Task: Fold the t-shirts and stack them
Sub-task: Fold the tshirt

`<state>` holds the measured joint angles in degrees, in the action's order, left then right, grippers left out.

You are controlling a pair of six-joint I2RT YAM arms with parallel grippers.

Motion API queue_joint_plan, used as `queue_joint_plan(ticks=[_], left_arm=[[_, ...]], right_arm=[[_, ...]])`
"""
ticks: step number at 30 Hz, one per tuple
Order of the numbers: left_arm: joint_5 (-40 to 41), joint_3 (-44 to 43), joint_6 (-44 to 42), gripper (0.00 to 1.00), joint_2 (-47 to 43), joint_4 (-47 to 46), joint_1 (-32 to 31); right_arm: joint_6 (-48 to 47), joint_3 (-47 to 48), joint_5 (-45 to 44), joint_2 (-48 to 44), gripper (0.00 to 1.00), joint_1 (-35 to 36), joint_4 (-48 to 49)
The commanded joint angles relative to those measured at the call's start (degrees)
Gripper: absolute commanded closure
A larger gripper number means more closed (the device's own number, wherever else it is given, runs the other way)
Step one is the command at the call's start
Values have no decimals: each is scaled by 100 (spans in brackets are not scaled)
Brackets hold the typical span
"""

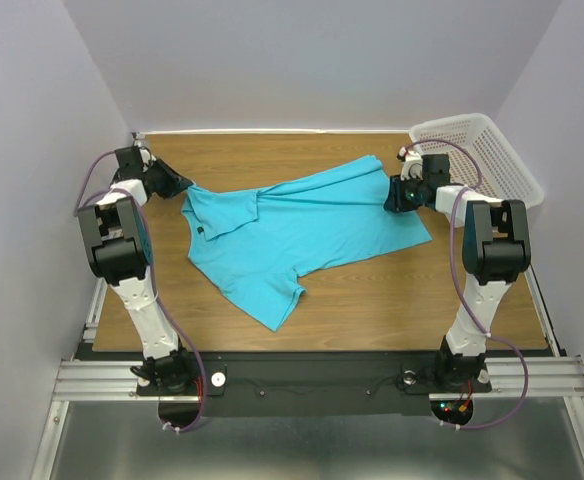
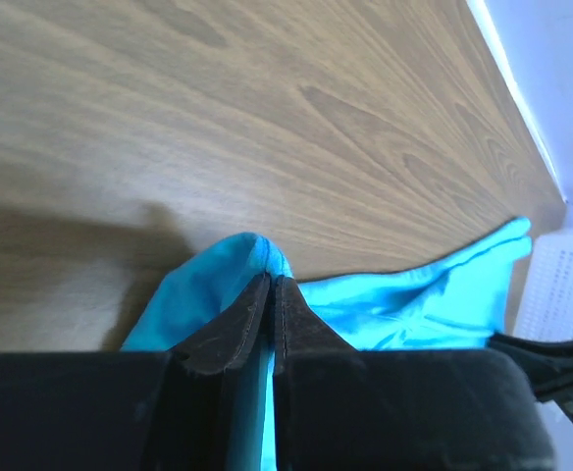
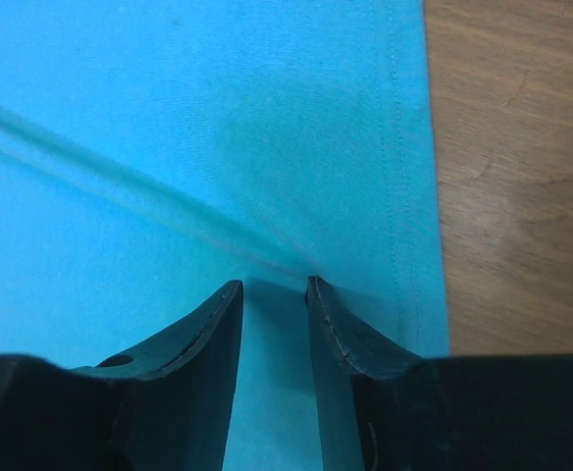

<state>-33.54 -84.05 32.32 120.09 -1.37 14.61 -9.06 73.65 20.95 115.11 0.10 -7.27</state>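
- Shirt [image 1: 302, 235]: lies spread across the bench [image 1: 392, 310], neck end at the left, hem at the right, one sleeve pointing to the near edge.
- Left arm: reaches forward with its wrist turned inward; left fingers [image 2: 252, 319] are pressed together on a peak of cloth at the shirt's left edge.
- Right arm: reaches forward and inward, just beside the basket [image 1: 492, 150]; right fingers [image 3: 213, 329] are narrowly parted, holding nothing, just over the cloth near the stitched hem, with a taut crease running from the gap.
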Motion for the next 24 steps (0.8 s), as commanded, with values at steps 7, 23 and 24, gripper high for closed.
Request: queue_joint_plan(ticks=[7, 23, 24], left_arm=[[-48, 222, -252, 78, -504, -259, 103], [1112, 1935, -551, 52, -2849, -1313, 121], [1121, 2023, -586, 51, -2955, -1314, 138]], right_arm=[[-649, 1351, 630, 80, 42, -19, -1275], [-896, 5282, -11, 2481, 43, 553, -2138], [-931, 5352, -55, 2525, 43, 561, -2165]])
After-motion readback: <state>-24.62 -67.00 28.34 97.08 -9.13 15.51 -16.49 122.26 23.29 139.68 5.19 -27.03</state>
